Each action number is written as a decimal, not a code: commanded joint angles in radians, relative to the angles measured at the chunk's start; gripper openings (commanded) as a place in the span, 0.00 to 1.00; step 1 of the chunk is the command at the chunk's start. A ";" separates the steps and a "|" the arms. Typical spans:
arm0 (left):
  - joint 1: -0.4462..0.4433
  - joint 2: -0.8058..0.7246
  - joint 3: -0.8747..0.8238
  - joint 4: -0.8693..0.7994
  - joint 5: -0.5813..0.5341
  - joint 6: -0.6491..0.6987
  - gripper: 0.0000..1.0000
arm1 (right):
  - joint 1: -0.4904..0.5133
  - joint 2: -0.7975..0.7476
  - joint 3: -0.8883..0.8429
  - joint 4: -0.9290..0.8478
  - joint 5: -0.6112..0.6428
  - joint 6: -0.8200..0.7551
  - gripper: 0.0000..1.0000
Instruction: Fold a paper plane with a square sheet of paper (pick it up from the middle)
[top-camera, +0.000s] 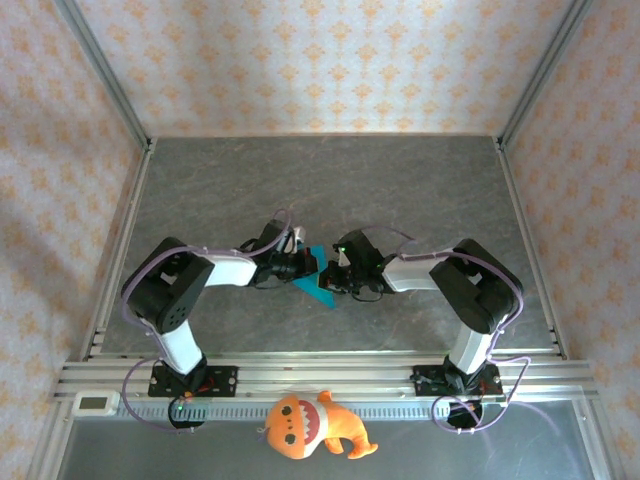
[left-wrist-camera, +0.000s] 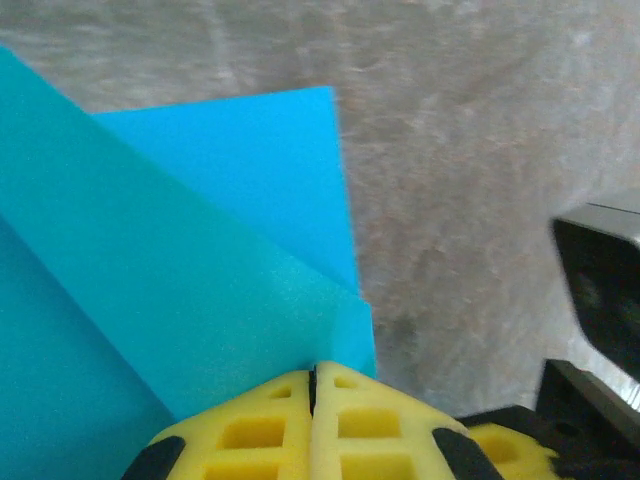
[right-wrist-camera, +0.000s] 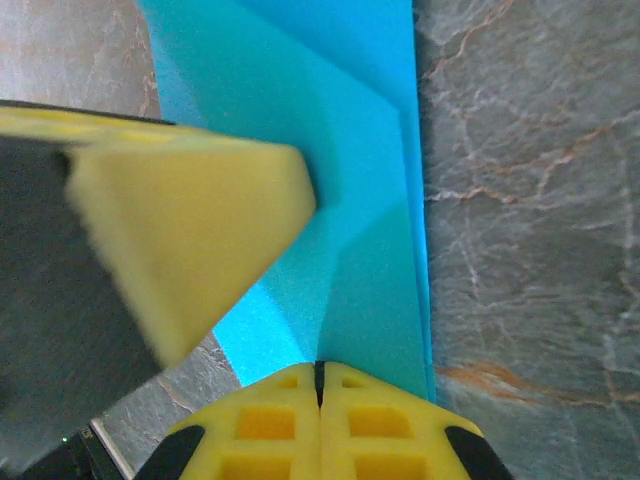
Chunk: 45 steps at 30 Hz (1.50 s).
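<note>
One folded blue paper (top-camera: 318, 283) lies in the middle of the table (top-camera: 400, 180). The left pincer (left-wrist-camera: 312, 374) and the right pincer (right-wrist-camera: 320, 368), two in all, are squeezed shut, tips touching it. One orange toy (top-camera: 310, 425) sits apart.

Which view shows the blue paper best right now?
Left wrist: the blue paper spreads wide, folded layers unobstructed. Right wrist has it partly behind a yellow finger; top external shows a small sliver.

The thin bright blue sheet of paper (top-camera: 318, 283) is seen partly folded, with slanted flaps creased over it. It is found near the middle of the grey table (top-camera: 420, 190).
</note>
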 joint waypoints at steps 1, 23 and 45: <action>0.046 0.038 0.002 -0.009 -0.007 0.042 0.03 | -0.010 0.023 -0.035 -0.091 0.043 -0.014 0.00; 0.205 0.143 0.159 -0.141 -0.033 0.133 0.04 | -0.011 0.045 -0.059 -0.090 0.024 -0.017 0.00; 0.061 -0.051 0.079 -0.053 0.079 0.061 0.10 | -0.010 0.044 -0.032 -0.122 0.038 -0.023 0.00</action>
